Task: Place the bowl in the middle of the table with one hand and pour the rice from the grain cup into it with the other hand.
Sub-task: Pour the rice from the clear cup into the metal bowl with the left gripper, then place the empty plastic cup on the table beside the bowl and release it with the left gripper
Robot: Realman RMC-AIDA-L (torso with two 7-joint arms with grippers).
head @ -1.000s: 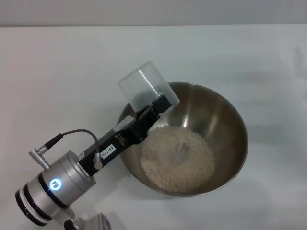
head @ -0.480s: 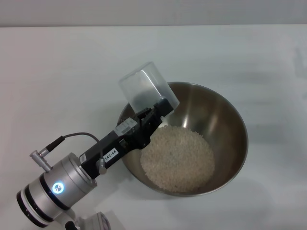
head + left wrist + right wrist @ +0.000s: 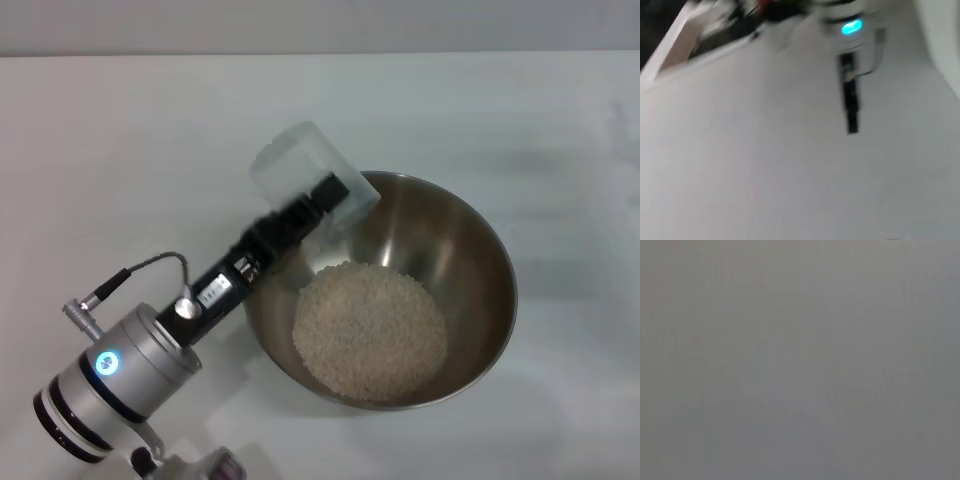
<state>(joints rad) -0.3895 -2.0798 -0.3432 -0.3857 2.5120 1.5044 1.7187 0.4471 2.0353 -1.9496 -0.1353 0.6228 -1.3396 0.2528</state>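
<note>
The steel bowl [image 3: 455, 250] stands on the white table [image 3: 120, 150], right of the middle in the head view. A mound of rice [image 3: 370, 330] lies in its bottom. My left gripper [image 3: 305, 210] is shut on the clear grain cup [image 3: 300, 170] and holds it tipped over the bowl's far left rim. The cup looks empty. The left wrist view shows blurred table and my right gripper. My right gripper is out of the head view, and the right wrist view shows only plain grey.
The left arm [image 3: 130, 365] reaches from the near left corner toward the bowl. The table's far edge [image 3: 320, 53] runs along the top of the head view.
My left gripper has barely moved with the grain cup, still at the bowl's rim. The bowl and rice have not moved.
</note>
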